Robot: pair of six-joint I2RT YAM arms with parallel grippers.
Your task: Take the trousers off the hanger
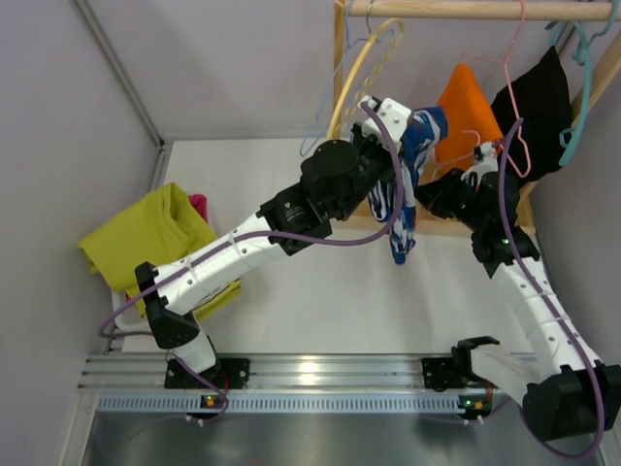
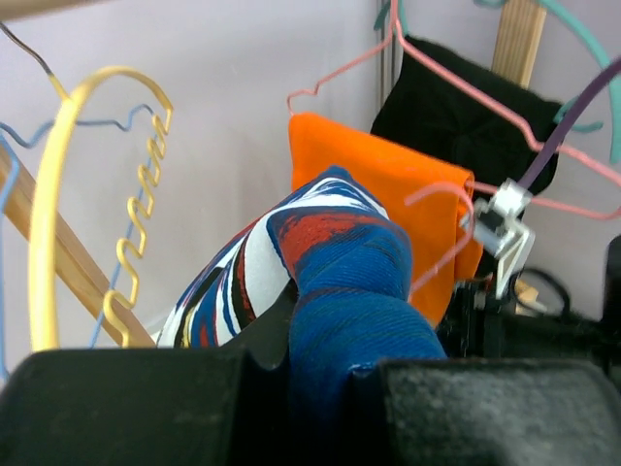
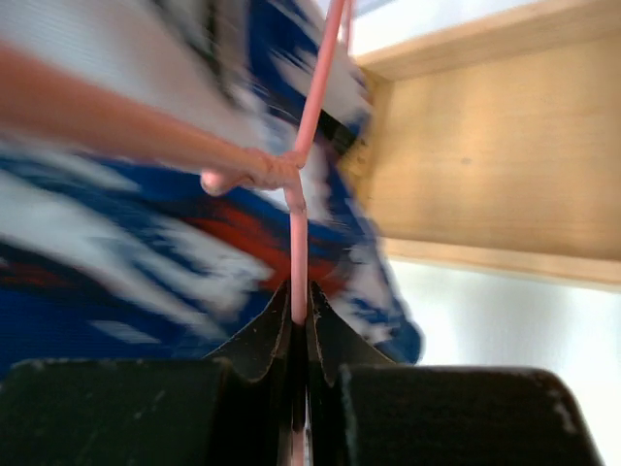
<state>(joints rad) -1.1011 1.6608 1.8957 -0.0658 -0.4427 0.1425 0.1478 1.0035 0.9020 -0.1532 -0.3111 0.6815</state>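
The trousers (image 1: 408,184) are blue, white and red patterned cloth hanging in a bunch below the wooden rail. My left gripper (image 1: 393,121) is shut on their blue waistband (image 2: 349,320), which bulges up between the jaws. My right gripper (image 1: 448,189) is shut on the thin pink wire hanger (image 3: 298,252), whose wire runs straight up from between the closed jaws to a twisted joint. The patterned trousers (image 3: 146,243) fill the blurred left side of the right wrist view. The pink hanger (image 2: 441,194) also shows beside the orange garment.
A wooden rail (image 1: 466,10) carries a yellow hanger (image 1: 354,78), an orange garment (image 1: 468,112) and a black garment (image 1: 534,102) on pink and teal hangers. A yellow-green cloth pile (image 1: 155,238) lies on the left of the table (image 1: 320,301). The rack's wooden base (image 3: 495,175) is behind.
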